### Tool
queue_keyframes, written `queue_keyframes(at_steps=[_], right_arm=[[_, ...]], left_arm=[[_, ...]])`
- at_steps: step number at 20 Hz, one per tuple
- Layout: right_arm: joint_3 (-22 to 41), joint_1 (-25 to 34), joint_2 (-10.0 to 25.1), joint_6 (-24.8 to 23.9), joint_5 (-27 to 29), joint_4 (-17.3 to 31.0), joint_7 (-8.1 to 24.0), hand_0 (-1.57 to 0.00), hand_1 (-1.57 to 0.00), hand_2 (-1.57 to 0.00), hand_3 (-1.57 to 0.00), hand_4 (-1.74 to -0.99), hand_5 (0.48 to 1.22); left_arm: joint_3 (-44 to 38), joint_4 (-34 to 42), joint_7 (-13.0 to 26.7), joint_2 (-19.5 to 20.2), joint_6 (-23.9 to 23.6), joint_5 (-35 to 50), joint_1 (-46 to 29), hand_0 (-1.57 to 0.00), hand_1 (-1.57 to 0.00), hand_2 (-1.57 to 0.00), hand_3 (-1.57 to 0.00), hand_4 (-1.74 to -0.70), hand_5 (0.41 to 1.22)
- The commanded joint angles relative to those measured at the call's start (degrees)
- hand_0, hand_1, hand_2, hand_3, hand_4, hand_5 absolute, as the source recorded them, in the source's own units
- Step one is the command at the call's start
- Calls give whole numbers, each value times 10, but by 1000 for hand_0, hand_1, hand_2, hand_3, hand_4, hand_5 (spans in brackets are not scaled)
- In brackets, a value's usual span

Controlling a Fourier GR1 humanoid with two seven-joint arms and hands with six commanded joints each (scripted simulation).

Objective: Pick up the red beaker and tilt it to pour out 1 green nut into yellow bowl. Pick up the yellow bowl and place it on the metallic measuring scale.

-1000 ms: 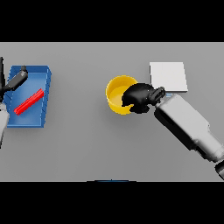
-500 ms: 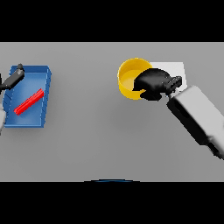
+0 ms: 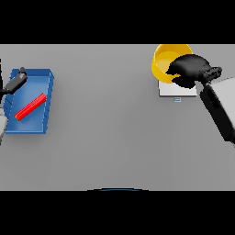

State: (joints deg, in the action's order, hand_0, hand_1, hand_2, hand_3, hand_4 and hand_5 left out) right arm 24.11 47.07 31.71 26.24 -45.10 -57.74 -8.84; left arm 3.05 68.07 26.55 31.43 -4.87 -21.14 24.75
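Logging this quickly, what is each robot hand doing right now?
Left robot hand: over the blue tray, fingers cannot be told.
Right robot hand: shut on the yellow bowl.

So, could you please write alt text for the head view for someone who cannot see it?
The robot's right hand grips a yellow bowl above a metallic scale at the grey table's far right. At the left, the left hand shows over a blue tray holding a red beaker lying flat.
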Motion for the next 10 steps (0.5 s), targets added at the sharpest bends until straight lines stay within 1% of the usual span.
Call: queue_keyframes(at_steps=[1,2,3,5,6,8,10], right_arm=[[-4,4,-1,-9,-1,18,-6,-1571,-1571,-1508,-1171,-1741,1221],[-5,4,0,-24,-6,40,-16,-1571,-1571,-1506,-1176,-1741,1221],[-7,5,1,-35,-11,54,-14,-1571,-1571,-1495,-1200,-1741,1221],[-10,14,-4,-56,-18,97,-28,-1571,-1571,-1459,-1259,-1741,1221],[-10,16,-11,-66,-22,117,-23,-1571,-1571,-1439,-1283,-1741,1221],[-15,14,-7,-72,-20,138,-32,-1571,-1571,-1407,-1351,-1741,1221],[-14,18,-15,-79,-23,161,-34,-1571,-1571,-1397,-1352,-1741,1221]], left_arm=[[0,-1,0,-2,1,2,-2,1,1,1,1,-731,696],[-4,3,2,3,4,5,-3,1,1,1,1,-728,691],[-2,10,-2,3,3,4,-10,1,1,1,1,-726,688],[-2,15,3,3,2,3,-13,1,1,1,1,-722,684],[-3,13,5,5,0,0,-8,1,1,1,1,-721,682],[-3,8,6,3,-2,-1,-7,1,1,1,1,-724,682],[-1,11,6,6,1,-3,-9,1,1,1,1,-722,679]])
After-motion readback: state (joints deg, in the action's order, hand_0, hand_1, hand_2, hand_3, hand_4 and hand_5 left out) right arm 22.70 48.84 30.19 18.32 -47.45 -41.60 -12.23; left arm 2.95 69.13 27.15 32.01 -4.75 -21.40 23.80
